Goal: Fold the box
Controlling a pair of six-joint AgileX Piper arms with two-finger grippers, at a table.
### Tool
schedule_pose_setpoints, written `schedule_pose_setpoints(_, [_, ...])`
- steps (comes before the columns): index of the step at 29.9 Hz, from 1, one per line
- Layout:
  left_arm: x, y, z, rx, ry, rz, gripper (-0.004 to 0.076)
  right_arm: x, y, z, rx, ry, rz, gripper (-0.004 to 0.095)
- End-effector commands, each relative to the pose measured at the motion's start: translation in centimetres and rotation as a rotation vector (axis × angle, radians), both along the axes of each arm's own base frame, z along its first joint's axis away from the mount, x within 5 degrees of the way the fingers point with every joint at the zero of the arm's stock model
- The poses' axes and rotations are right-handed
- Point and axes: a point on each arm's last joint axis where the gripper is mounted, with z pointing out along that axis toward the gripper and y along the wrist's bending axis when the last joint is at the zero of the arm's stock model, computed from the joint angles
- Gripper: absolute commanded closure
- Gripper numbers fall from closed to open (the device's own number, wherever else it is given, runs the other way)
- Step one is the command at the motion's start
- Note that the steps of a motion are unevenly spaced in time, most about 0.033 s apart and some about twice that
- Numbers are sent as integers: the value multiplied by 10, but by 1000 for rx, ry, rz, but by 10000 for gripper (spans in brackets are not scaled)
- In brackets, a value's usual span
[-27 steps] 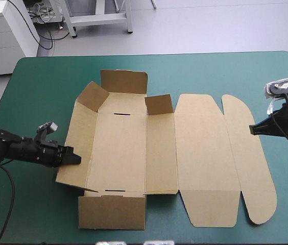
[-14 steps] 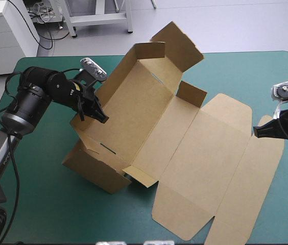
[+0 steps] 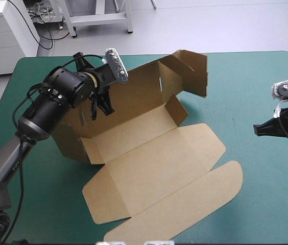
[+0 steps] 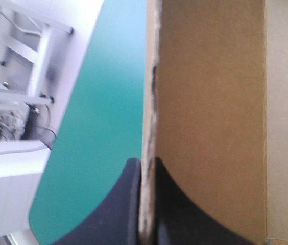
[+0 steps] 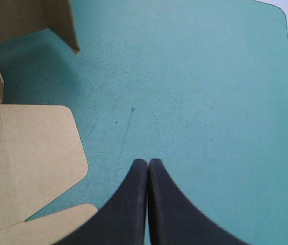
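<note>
Bench [image 3: 246,81]: teal-green cover; we see the task's thing on its middle and left half, running from about 11 o'clock down to the near edge at 6 o'clock.
Box [image 3: 149,153]: brown board, half shaped; the tray part stands tilted at the 10 to 12 o'clock side, with its long wall and end flaps raised; the lid panel and the rounded tuck flap lie flat on the bench toward 5 o'clock; we cannot tell whether the tray's floor rests on the cover.
Left claw [image 3: 101,108]: above the tray part, at about 10 o'clock from the bench's middle; its black fingers are all but closed, pinching the top edge of the box's raised long wall.
Left wrist view: we see the wall's edge running straight out from between the fingers of the left claw [image 4: 146,163]; brown board [image 4: 210,102] lies on one side of it, teal-green cover on the other.
Right claw [image 3: 256,129]: near the bench's 3 o'clock edge, well apart from the box; fingers pressed together into one point, gripping nothing.
Right wrist view: the pressed fingers [image 5: 134,194] point across bare cover; the flat lid panel [image 5: 26,148] lies off to one side, not touching the claw.
</note>
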Motion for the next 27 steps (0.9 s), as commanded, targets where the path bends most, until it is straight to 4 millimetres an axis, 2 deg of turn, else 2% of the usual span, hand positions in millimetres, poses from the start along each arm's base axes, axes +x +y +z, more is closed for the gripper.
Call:
schedule_pose_setpoints(1, [-1,-3,29,-47,-248,-71,732,-2,-1,15,-11,-104,-6,930])
schedule_pose_setpoints(4, [3,-8,17,17,-279,-149,732,-2,-1,15,-11,-104,-6,930])
schedule_pose_setpoints(8, [4,-11,-10,94,-224,-209,732,-2,-1,15,-11,-104,-6,930])
schedule_pose_setpoints(14, [4,-16,-43,111,-194,-262,732,-2,-1,15,-8,-104,-5,930])
schedule_pose_setpoints(20, [-6,-17,-49,43,-242,-318,732,-2,-1,15,-8,-110,-5,930])
schedule_pose_setpoints(27, [-38,-4,-47,41,-332,-433,732,-1,-1,16,-1,-119,-10,930])
